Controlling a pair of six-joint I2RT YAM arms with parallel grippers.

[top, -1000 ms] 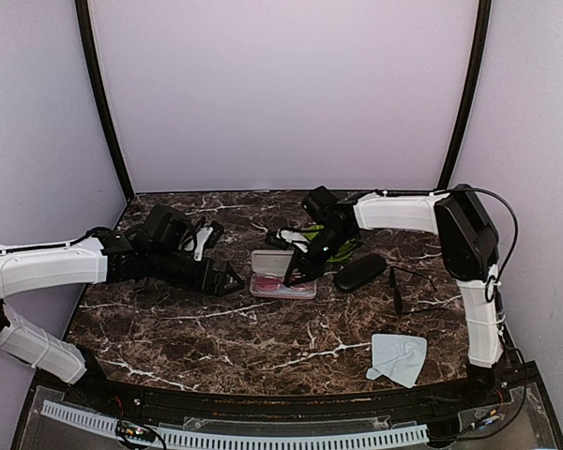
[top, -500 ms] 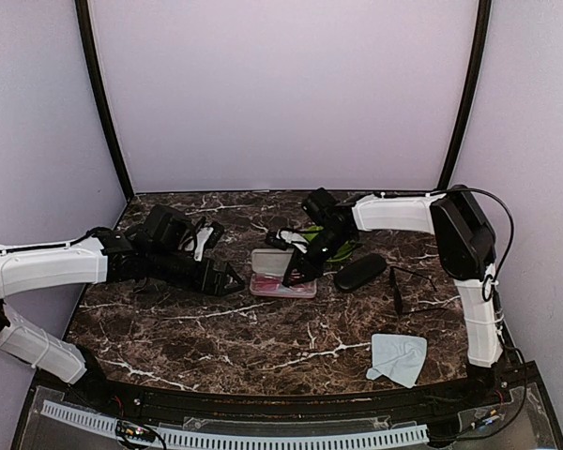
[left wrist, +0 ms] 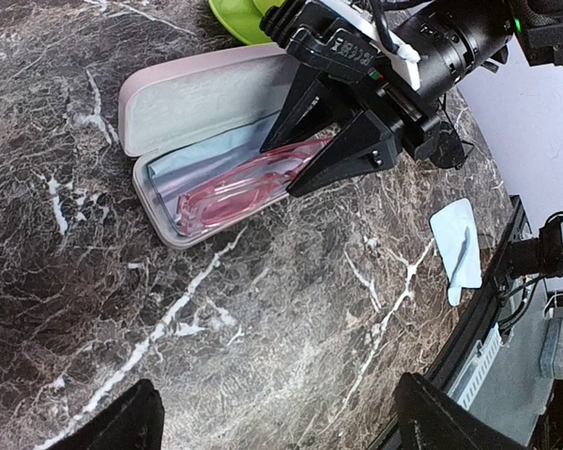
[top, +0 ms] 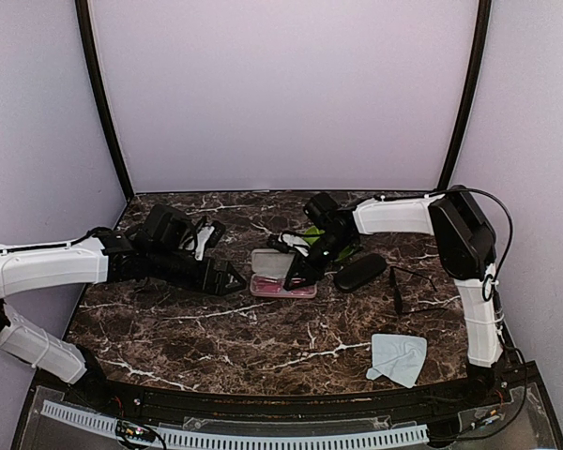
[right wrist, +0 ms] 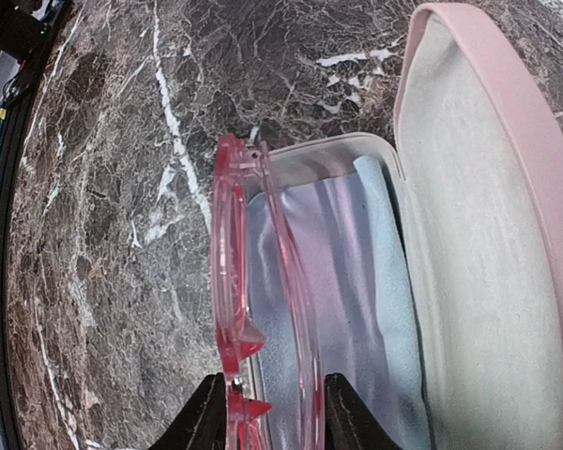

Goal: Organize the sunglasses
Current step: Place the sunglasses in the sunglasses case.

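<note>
Right gripper [top: 296, 274]: yours is down over the open pink case [top: 274, 261], fingers narrowed onto the folded red-pink sunglasses [right wrist: 227, 281]. In the right wrist view the frame sits right between the two pads.

Red-pink sunglasses: they're in the tray half of the pink case, lying lengthwise over the blue cloth liner [right wrist: 342, 281], with one end poking up by the tray rim. You can't really tell whether they're resting on the liner or held just above it. The left wrist view shows the same thing from the other side, with the frame [left wrist: 235, 192] running along the tray.

Pink case: flat on the marble table [top: 216, 328] around the middle, lid folded back on the far side.

Left gripper [top: 227, 278]: parked just left of the case, well above the table, and aimed at it. The fingers [left wrist: 122, 427] are spread wide with nothing between them.

Black wire sunglasses [top: 405, 286]: out on the table on your right side, near the right arm's upright link, not in any case.

Black oval case [top: 359, 272]: closed, sitting between the pink case and the black wire pair, apart from both.

Loose cloth [top: 398, 358]: light blue, lying near the front edge on the right.

Green object [top: 330, 247]: behind the right gripper, mostly hidden by the arm, so you can't tell what it is.
</note>
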